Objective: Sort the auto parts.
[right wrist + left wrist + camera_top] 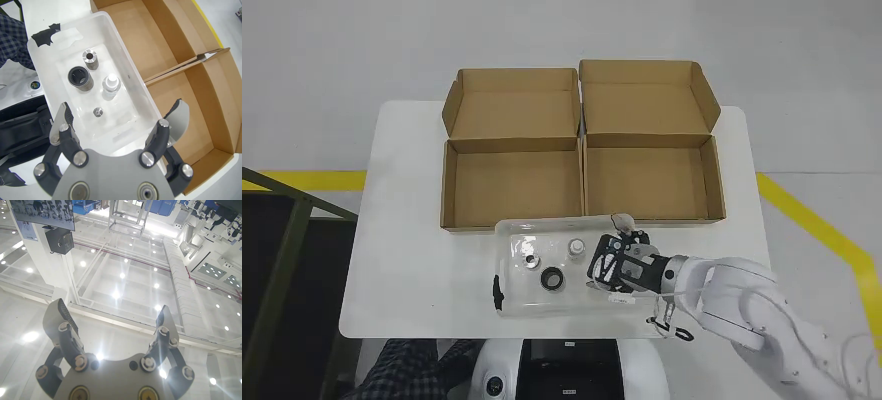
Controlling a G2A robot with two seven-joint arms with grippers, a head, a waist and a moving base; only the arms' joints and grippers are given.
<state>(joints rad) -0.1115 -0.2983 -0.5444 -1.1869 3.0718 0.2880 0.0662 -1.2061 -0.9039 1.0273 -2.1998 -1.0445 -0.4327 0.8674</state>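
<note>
Cardboard boxes [512,185] stand behind the clear bin [504,230] in the top view; the right gripper [607,262] hides its right end. Left wrist view: left gripper [112,306] spread open, facing the ceiling [132,275]. Right wrist view: jaws parted over the bearing [80,78], steel sleeve [90,58], bottle [111,86] and an unclear small part [98,111].

We see a white rounded table [392,250] on a grey floor [342,60] marked by a yellow painted stripe [322,180]; overhead, a dark display screen [41,213].
</note>
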